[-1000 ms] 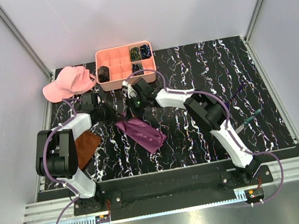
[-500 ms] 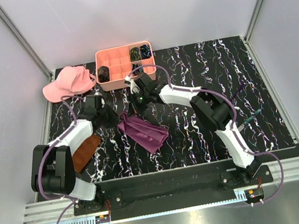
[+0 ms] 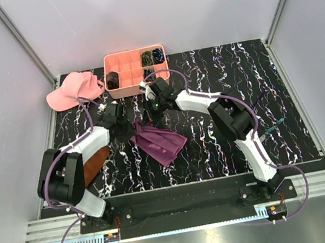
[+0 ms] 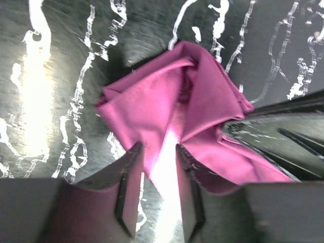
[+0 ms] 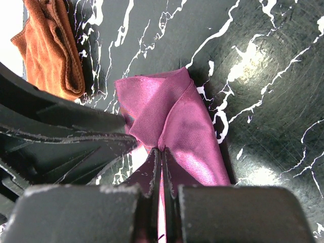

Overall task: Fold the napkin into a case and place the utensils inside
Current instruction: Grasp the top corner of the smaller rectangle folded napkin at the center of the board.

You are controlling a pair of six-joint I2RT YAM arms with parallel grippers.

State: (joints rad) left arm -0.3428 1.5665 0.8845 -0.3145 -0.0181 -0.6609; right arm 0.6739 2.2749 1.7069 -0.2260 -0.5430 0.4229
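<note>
The magenta napkin [image 3: 161, 142] lies crumpled and partly folded on the black marbled table, left of centre. My right gripper [image 3: 150, 118] is shut on the napkin's far corner [image 5: 174, 114], its jaws pressed together on a raised fold [image 5: 160, 150]. My left gripper [image 3: 128, 128] is at the napkin's left edge; its fingers [image 4: 132, 167] stand apart with a shiny strip of napkin [image 4: 152, 101] between them. A slim utensil with a bluish end [image 3: 274, 128] lies far right on the table, away from both grippers.
A rust-brown cloth [image 3: 93, 163] lies left of the napkin, also in the right wrist view [image 5: 50, 45]. A pink cap [image 3: 74, 90] sits at the back left. A pink compartment tray [image 3: 116, 63] with dark coiled bundles stands at the back.
My left gripper has stayed at the napkin's left edge. My right gripper has drawn the napkin's far corner slightly right and back.
</note>
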